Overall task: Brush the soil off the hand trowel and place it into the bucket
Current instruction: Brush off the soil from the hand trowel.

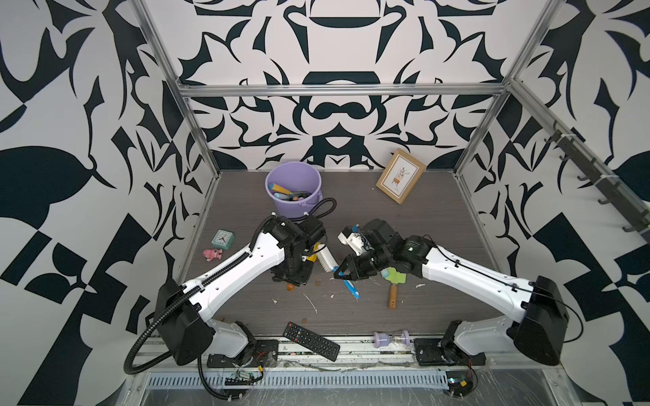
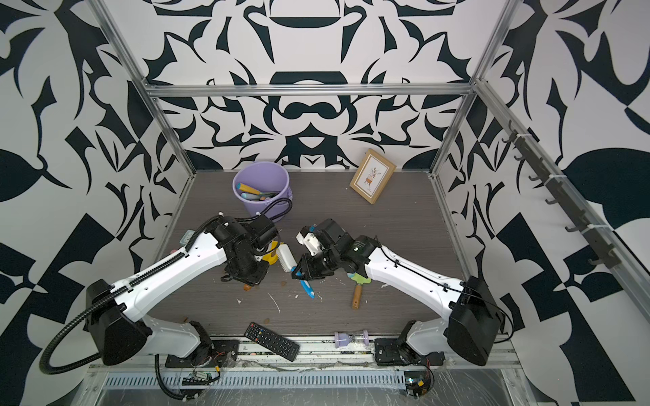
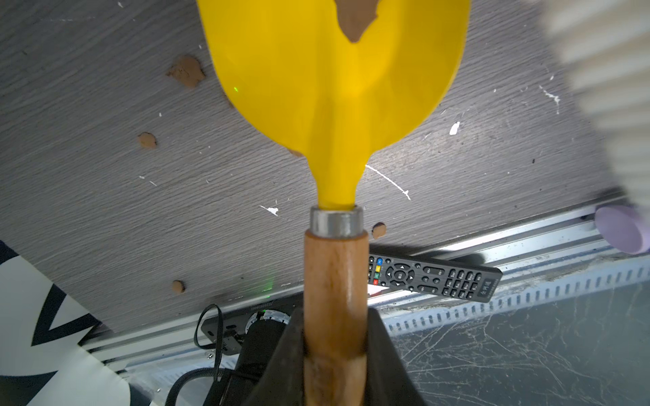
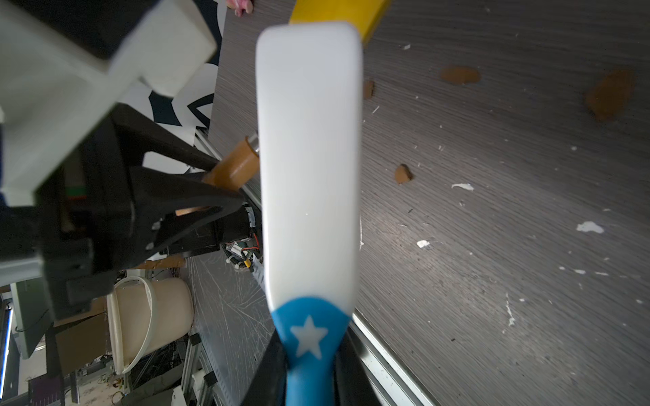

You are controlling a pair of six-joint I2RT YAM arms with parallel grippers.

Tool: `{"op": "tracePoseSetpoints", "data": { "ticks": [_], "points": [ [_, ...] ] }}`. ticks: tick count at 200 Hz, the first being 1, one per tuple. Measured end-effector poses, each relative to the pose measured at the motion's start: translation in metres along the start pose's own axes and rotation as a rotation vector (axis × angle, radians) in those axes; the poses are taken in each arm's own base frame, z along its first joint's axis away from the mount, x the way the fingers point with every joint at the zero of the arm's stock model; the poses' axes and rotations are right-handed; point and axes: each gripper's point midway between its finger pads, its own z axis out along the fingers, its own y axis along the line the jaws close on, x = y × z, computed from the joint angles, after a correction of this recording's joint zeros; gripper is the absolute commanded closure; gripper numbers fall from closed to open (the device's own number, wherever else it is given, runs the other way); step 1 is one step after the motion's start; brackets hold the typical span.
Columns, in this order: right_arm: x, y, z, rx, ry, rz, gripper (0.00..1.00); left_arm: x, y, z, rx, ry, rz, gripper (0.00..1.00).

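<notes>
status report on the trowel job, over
Left jaws shut on yellow trowel, right on brush. Soil clump on it. Bucket open, tools inside.

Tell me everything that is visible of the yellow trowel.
The yellow trowel has a glossy scoop blade, a silver ferrule and a wooden handle. The left gripper is shut on the handle and holds it over the table. A brown clump of soil sticks to the blade. The white brush is close beside it.

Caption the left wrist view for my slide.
The left claw holds the yellow trowel by its handle, soil clump on its blade.
</notes>
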Motion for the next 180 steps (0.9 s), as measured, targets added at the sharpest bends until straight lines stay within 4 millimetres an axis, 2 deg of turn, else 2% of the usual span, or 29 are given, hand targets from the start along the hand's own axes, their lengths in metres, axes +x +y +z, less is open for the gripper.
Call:
{"op": "tracePoseSetpoints", "data": {
  "ticks": [22,62,139,180],
  "points": [
    [-0.005,0.004,0.01,-0.006,0.007,-0.011,1.0,0.001,-0.002,0.001,-0.007,-0.001,0.015,1.0],
    [-0.004,-0.009,0.03,0.021,0.045,0.004,1.0,0.0,-0.004,0.001,-0.025,-0.019,0.038,1.0],
    [-0.008,-0.007,0.032,0.012,0.032,-0.006,1.0,-0.007,0.002,-0.001,-0.061,-0.059,0.038,1.0],
    [-0.01,-0.02,0.038,0.076,0.043,-0.032,1.0,-0.009,0.002,-0.001,-0.083,-0.075,0.054,1.0]
  ]
}}
